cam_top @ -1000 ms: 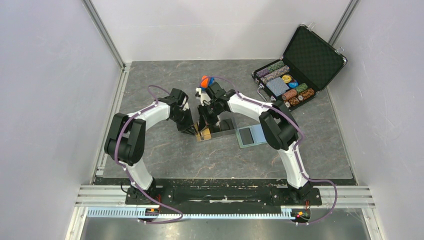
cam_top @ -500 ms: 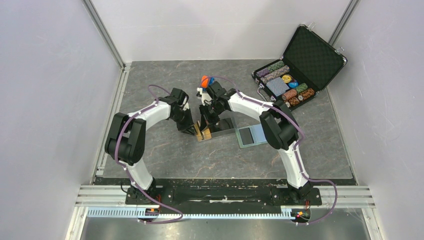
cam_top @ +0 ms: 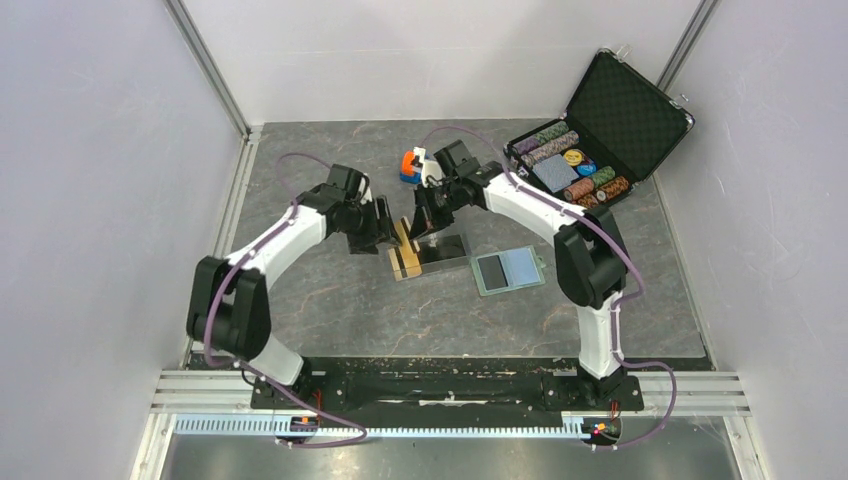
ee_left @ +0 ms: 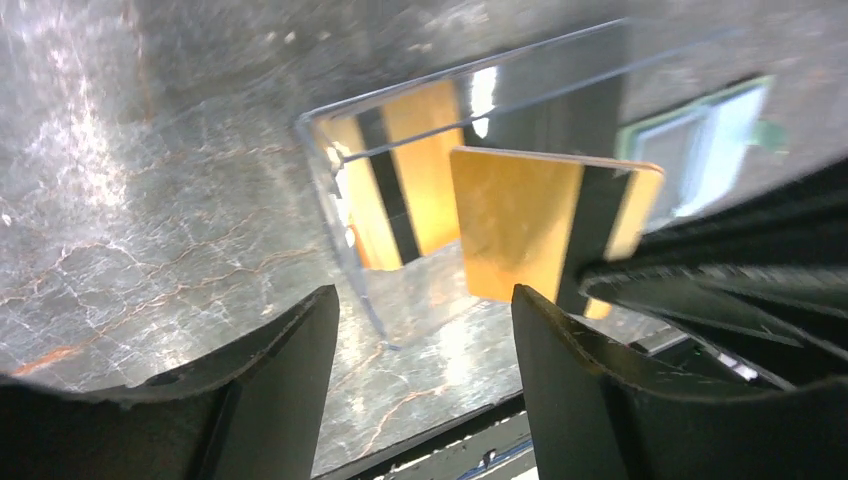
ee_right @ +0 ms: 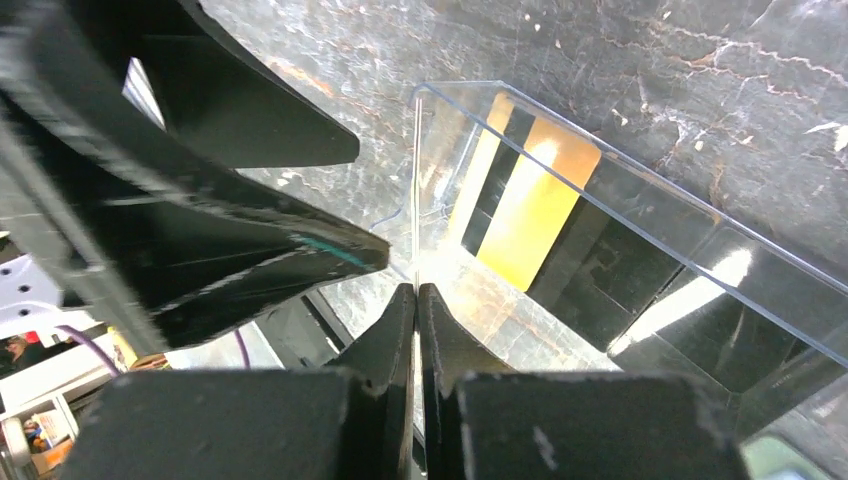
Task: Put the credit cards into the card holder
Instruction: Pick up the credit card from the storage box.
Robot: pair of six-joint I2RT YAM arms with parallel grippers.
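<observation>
A clear tray point(cam_top: 448, 252) in the middle of the table holds credit cards: an orange-gold one point(ee_right: 535, 205) and black ones point(ee_right: 625, 265). My right gripper point(ee_right: 417, 295) is shut on another orange-gold card point(ee_left: 515, 225), held upright on edge just above the tray's left end. My left gripper point(ee_left: 425, 335) stands open a short way left of that card, with nothing between its fingers. The card holder point(cam_top: 507, 270) lies open and flat right of the tray, pale blue inside.
An orange-and-blue toy car point(cam_top: 412, 165) sits just behind the two grippers. An open black chip case point(cam_top: 590, 130) stands at the back right. Grey walls close in the table on both sides.
My left gripper has opened, let go of the orange-gold card and risen. The right gripper has stayed shut on the card and risen a little.
</observation>
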